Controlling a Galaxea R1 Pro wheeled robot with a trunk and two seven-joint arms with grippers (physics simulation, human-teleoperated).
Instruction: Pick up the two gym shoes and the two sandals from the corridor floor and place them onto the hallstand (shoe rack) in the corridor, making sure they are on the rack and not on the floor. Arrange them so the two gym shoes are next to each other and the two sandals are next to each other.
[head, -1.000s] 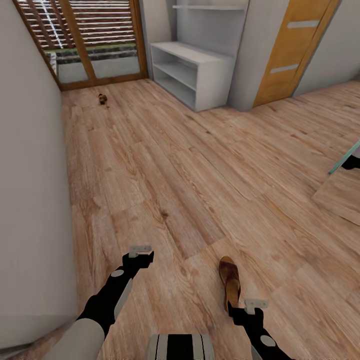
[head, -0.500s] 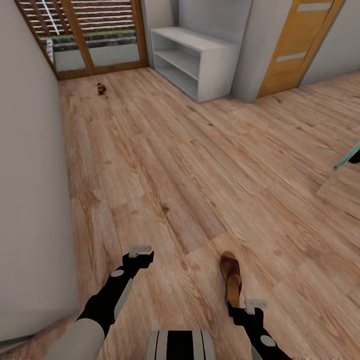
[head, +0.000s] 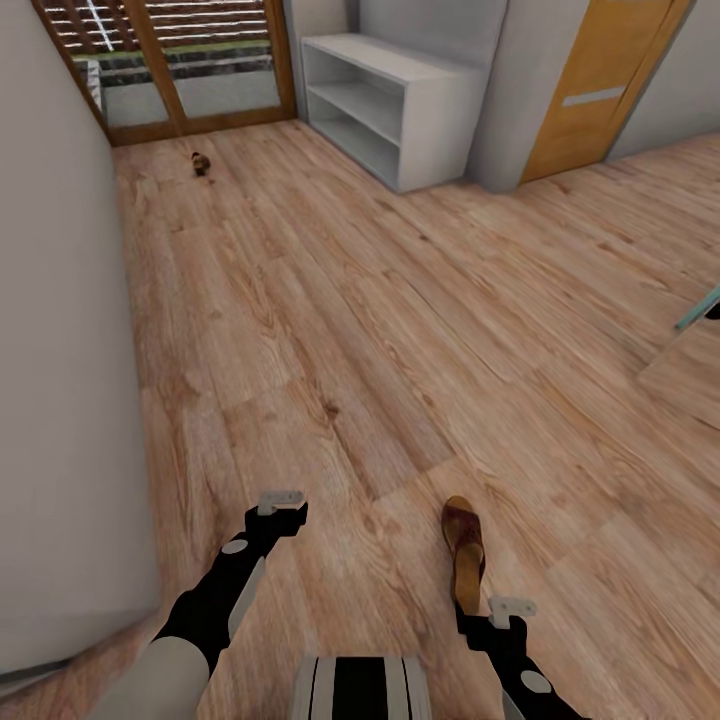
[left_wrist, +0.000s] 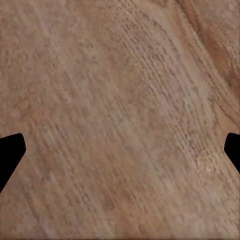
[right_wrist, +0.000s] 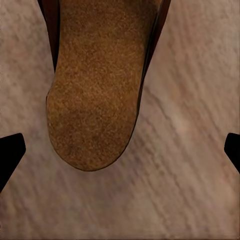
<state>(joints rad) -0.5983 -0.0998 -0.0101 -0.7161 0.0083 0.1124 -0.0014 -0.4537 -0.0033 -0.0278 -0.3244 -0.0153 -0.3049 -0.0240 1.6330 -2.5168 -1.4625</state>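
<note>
One dark brown sandal (head: 463, 555) with a tan insole (right_wrist: 95, 90) lies on the corridor floor (head: 380, 330), close in front of me. My right gripper (head: 505, 612) hovers open just behind its heel, the fingertips (right_wrist: 11, 152) wide apart and touching nothing. The left gripper (head: 281, 508) is open over bare planks (left_wrist: 120, 100). A second sandal (head: 201, 163) lies far off near the glass door. At the back stands the pale hallstand (head: 400, 70), its shelves bare. The gym shoes are out of view.
A grey wall (head: 60, 400) runs close along my left. A wood-framed glass door (head: 170, 60) closes the far end. An orange door (head: 600, 90) sits right of the hallstand. A teal-edged panel (head: 695, 312) juts in at the right edge.
The camera has tilted down a little, so the hallstand and doors sit higher in the picture. Both arms and the near sandal have kept their places.
</note>
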